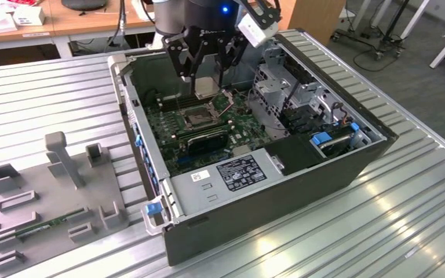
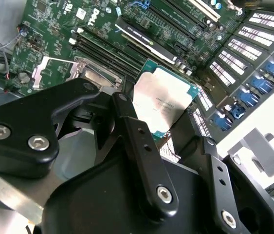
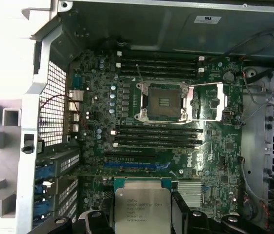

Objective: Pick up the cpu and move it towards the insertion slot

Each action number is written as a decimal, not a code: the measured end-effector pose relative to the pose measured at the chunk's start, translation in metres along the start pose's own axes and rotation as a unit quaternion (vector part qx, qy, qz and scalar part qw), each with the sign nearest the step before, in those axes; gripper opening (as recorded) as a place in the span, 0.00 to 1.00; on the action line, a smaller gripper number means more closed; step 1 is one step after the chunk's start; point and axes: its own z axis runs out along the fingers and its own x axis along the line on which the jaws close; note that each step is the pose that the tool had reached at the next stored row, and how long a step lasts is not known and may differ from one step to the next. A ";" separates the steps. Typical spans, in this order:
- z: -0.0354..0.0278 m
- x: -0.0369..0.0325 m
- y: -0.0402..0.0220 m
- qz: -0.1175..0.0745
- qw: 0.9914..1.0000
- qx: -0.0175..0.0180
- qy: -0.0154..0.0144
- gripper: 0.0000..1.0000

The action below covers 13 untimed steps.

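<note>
One cpu (image 3: pixel 142 204) hangs clamped edge-on between the closed jaws of the gripper (image 1: pixel 206 88), above the motherboard (image 3: pixel 98 117) inside the open computer case (image 1: pixel 300 174) and short of the one insertion slot (image 3: pixel 163 101) (its frame stands open). The grip looks narrow, so a jolt could tilt or drop the chip onto the board. Eight long memory slots flank the socket.

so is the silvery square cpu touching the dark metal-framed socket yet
Apart. In the first wrist view the cpu, held in the gripper, sits well away from the open, empty insertion slot.
</note>
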 end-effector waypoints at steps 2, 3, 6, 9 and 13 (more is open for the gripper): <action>0.0001 -0.0023 -0.0001 0.000 1.000 0.000 0.000 0.55; 0.0000 -0.0034 -0.0001 0.000 1.000 0.000 0.000 0.55; 0.0000 -0.0059 -0.0002 0.000 1.000 0.000 0.000 0.55; 0.0001 -0.0079 -0.0002 0.000 1.000 0.000 0.000 0.55; 0.0001 -0.0105 -0.0003 0.000 1.000 0.000 0.000 0.55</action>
